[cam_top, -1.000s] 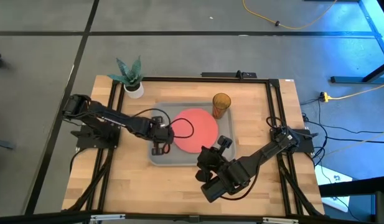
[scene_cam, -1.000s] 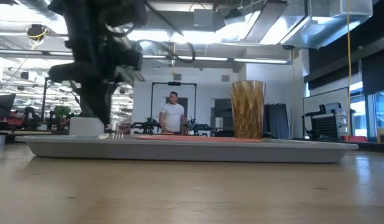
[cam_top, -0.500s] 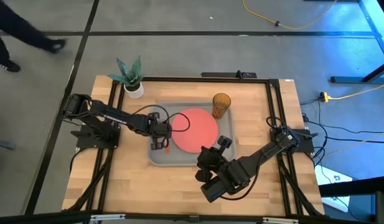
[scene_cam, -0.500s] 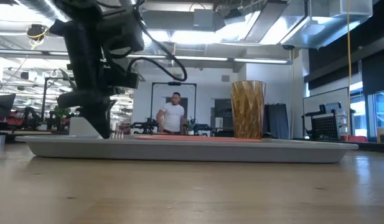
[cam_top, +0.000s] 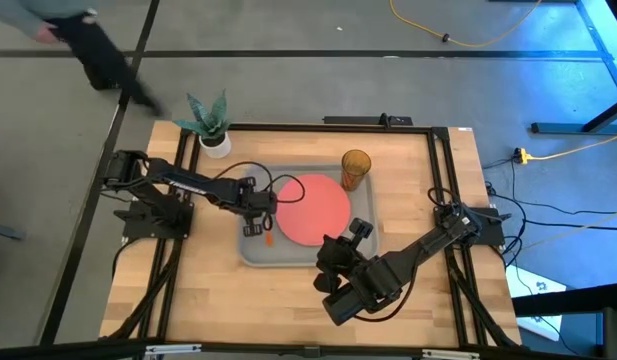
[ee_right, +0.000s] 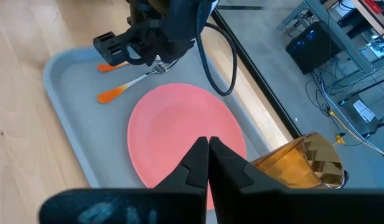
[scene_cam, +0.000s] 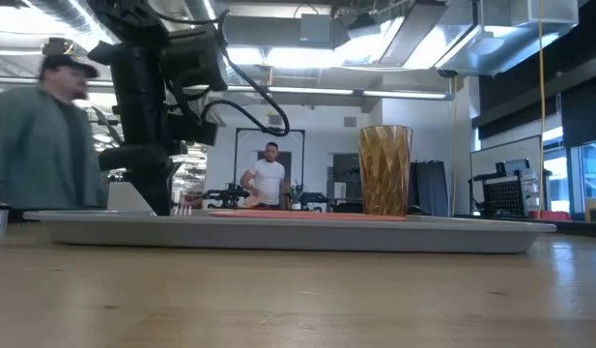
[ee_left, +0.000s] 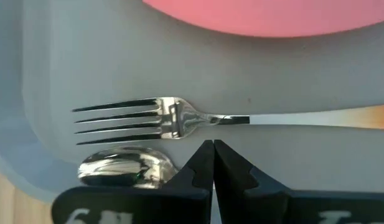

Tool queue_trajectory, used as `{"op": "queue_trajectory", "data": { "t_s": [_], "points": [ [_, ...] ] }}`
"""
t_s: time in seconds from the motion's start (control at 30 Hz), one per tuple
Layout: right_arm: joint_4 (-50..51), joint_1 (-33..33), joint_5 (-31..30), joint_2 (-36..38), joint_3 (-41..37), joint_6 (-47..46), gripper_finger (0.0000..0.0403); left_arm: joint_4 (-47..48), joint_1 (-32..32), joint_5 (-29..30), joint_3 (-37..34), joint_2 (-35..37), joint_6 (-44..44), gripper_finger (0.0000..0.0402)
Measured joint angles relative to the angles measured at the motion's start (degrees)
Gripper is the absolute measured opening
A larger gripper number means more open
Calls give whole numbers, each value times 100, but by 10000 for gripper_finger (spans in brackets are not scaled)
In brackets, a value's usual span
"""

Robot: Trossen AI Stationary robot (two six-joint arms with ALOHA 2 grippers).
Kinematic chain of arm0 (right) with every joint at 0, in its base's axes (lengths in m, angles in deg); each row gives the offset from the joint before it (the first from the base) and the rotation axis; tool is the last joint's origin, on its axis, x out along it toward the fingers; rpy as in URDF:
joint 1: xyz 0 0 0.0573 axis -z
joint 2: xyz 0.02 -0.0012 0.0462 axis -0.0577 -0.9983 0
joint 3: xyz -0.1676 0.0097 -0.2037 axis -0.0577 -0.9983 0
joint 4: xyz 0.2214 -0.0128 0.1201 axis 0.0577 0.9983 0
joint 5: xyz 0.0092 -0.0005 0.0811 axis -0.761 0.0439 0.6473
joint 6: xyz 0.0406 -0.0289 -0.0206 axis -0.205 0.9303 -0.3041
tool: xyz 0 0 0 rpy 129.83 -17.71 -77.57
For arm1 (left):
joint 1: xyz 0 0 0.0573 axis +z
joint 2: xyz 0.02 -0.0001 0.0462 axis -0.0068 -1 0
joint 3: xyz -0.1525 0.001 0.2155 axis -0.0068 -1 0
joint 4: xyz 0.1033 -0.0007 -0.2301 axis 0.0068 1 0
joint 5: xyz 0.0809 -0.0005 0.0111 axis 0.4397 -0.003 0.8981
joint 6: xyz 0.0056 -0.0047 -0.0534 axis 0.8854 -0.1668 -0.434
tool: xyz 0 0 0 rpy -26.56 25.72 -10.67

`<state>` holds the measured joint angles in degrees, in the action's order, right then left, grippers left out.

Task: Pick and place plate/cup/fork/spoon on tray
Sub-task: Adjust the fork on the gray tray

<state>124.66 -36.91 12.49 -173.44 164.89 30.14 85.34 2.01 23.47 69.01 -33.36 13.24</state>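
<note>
The grey tray (cam_top: 250, 252) lies mid-table. On it lie the coral-red plate (cam_top: 313, 208), the fork (ee_left: 179, 118) and, beside the fork, the spoon (ee_left: 126, 168). The spoon's handle is hidden behind my left gripper. The orange handle tips (ee_right: 107, 94) point toward the near edge. The amber cup (cam_top: 355, 168) stands upright at the tray's far right corner. My left gripper (ee_left: 213, 146) is shut and empty, just over the cutlery at the tray's left side (cam_top: 253, 228). My right gripper (ee_right: 208, 144) is shut and empty, at the tray's near right corner (cam_top: 356, 232).
A small potted plant (cam_top: 210, 125) stands at the table's far left corner. A person (scene_cam: 46, 135) walks past beyond the table's far left side, and another person (scene_cam: 269, 174) stands far back in the room. Bare wood lies left of and in front of the tray.
My left gripper has drawn back a little toward the table's far edge and come down slightly over the cutlery, which has stayed where it was. A person has walked past beyond the table's far left.
</note>
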Motion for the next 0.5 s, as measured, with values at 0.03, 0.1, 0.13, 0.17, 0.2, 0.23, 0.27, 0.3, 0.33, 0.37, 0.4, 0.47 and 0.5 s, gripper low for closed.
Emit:
{"op": "queue_trajectory", "data": {
  "t_s": [0.03, 0.1, 0.13, 0.17, 0.2, 0.23, 0.27, 0.3, 0.33, 0.37, 0.4, 0.47, 0.5],
  "points": [
    [0, 0, 0, 0, 0, 0, 6, -17, 28, -34, 0, -39, -1, 0],
    [0, 0, 0, 0, 0, 0, 5, 30, 66, -59, -2, -82, -1, 0],
    [0, 0, 0, 0, 0, 0, 5, -3, 78, -87, -1, -111, 0, 0],
    [0, 0, 0, 0, 0, 0, 7, -25, 87, -138, 0, -151, 0, 0],
    [0, 0, 0, 0, 0, 0, 9, -16, 96, -165, 0, -191, 1, 0],
    [-2, 0, 0, 0, 0, 0, 11, -19, 99, -162, 2, -211, 2, 0],
    [-2, 0, 0, 0, 0, 0, 13, -25, 99, -161, 5, -236, 3, 0],
    [-6, 0, 0, 0, 0, 0, 13, -33, 97, -152, 17, -264, 21, 0],
    [-4, 0, 0, 0, 0, 0, 13, -43, 95, -149, 16, -276, 41, 0],
    [-7, 0, 0, 0, 0, 0, 13, -67, 95, -135, 18, -287, 53, 0],
    [-7, 0, 0, 0, 0, 0, 11, -85, 96, -127, 18, -289, 84, 0],
    [-10, 0, 1, -2, 0, 0, 7, -126, 99, -96, 15, -295, 152, 0],
    [-11, 0, 0, -2, 0, 0, 6, -137, 99, -74, 15, -299, 153, 0]
  ]
}}
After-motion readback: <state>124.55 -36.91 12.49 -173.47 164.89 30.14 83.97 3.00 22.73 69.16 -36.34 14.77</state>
